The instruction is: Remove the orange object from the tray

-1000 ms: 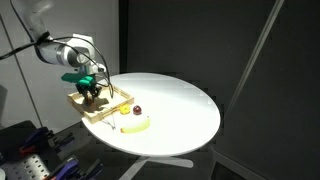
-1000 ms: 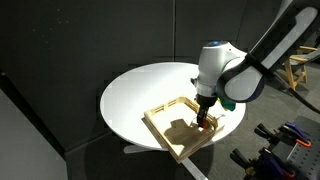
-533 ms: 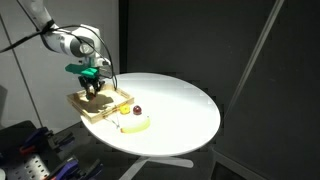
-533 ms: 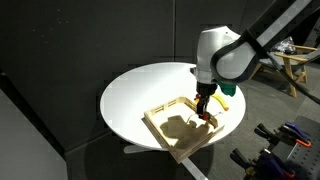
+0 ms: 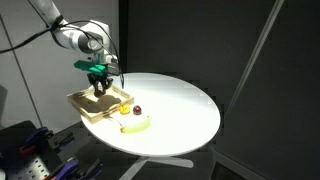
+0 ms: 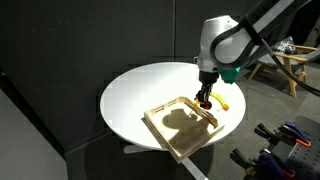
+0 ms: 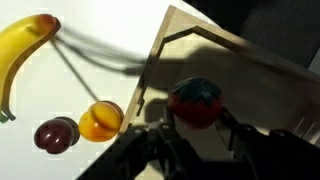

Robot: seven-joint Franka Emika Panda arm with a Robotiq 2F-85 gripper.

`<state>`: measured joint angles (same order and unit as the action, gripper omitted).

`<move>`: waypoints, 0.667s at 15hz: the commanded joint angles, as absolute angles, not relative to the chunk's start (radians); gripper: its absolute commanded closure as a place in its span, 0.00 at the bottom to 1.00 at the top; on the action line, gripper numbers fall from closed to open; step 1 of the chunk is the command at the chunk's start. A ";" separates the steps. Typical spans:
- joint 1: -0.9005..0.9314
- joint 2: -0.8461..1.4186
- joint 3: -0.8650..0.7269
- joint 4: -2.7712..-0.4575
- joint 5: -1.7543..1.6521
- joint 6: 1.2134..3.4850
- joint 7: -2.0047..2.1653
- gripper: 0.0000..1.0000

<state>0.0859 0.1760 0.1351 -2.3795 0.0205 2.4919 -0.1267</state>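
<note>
The gripper (image 5: pixel 100 88) is clenched on the orange-red fruit (image 7: pixel 195 100), a round piece with a green cap. Both fingers pinch it, and it hangs clear above the wooden tray (image 6: pixel 158 137), near the tray's edge facing the banana (image 7: pixel 22 50). To do this step well, I judge the arm should carry the fruit sideways at this height so it clears the tray's rim. It should then lower onto bare white table (image 5: pixel 185 110), away from the banana, the dark plum (image 7: pixel 55 133) and the small orange ball (image 7: pixel 100 121) lying just outside the tray. The fingers should let go only close to the surface, since the fruit would likely roll. A second ago the gripper was down inside the tray. It has since risen out and shifted toward the banana-side edge.
</note>
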 commanded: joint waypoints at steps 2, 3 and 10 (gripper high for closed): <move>0.053 0.160 0.106 -2.359 0.045 2.474 -0.149 0.79; 0.047 0.160 0.098 -2.355 0.044 2.475 -0.146 0.79; 0.001 0.174 0.047 -2.338 0.047 2.499 -0.143 0.79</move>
